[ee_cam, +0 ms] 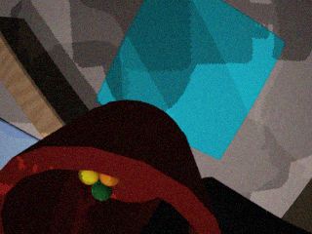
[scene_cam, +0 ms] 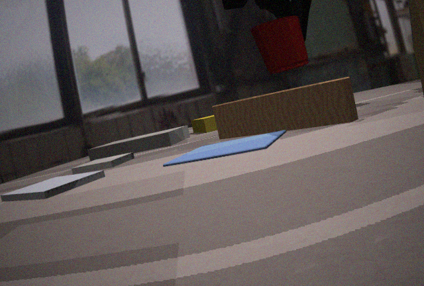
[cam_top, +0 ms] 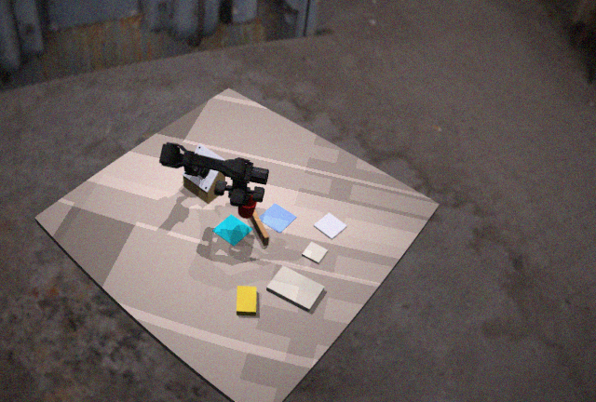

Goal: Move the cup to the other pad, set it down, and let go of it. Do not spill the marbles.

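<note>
The red cup (cam_top: 247,208) (scene_cam: 281,45) (ee_cam: 132,124) is held in the air, slightly tilted in the exterior view, above the level of the wooden bar. My gripper (cam_top: 244,197) is shut on the cup's wall. Yellow, orange and green marbles (ee_cam: 101,190) lie inside the cup. The cyan pad (cam_top: 232,230) (ee_cam: 224,107) lies flat beyond the cup in the wrist view, with nothing on it. The blue pad (cam_top: 277,218) (scene_cam: 226,147) (ee_cam: 12,143) lies flat on the bar's other side, also bare.
A wooden bar (cam_top: 260,228) (scene_cam: 287,110) (ee_cam: 30,93) stands on the table between the two pads. A yellow block (cam_top: 246,300) (scene_cam: 204,124), a large pale slab (cam_top: 295,288) (scene_cam: 140,142), a small pale tile (cam_top: 315,252) and a white tile (cam_top: 330,225) lie farther off. A box (cam_top: 204,188) stands beneath the arm.
</note>
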`<state>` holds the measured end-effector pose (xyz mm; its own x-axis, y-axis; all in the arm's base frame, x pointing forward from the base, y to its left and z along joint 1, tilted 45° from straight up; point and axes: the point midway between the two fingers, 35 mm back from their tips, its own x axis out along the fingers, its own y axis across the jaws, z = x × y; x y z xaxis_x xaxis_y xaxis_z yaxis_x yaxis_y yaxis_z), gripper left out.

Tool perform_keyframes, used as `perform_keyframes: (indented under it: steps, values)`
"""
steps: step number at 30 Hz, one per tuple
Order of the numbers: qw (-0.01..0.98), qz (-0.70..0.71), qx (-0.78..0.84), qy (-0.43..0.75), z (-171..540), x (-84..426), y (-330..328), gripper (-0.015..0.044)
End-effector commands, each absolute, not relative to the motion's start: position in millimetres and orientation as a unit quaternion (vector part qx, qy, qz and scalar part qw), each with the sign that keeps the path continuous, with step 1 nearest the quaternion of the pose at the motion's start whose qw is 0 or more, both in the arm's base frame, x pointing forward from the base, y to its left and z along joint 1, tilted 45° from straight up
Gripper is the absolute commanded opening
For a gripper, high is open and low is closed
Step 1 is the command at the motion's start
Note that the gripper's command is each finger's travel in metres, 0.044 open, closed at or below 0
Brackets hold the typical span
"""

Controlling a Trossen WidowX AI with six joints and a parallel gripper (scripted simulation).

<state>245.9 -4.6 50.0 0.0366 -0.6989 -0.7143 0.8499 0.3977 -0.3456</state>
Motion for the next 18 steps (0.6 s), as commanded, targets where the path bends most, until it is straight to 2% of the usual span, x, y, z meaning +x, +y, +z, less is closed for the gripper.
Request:
perform_keyframes:
  steps: [1, 18]
  values:
    - [0.716, -0.541, 0.085, 0.433, 56.1, 242.6, -9.6, 0.0000]
    - [0.716, -0.541, 0.084, 0.433, 75.8, 230.0, -28.2, 0.0000]
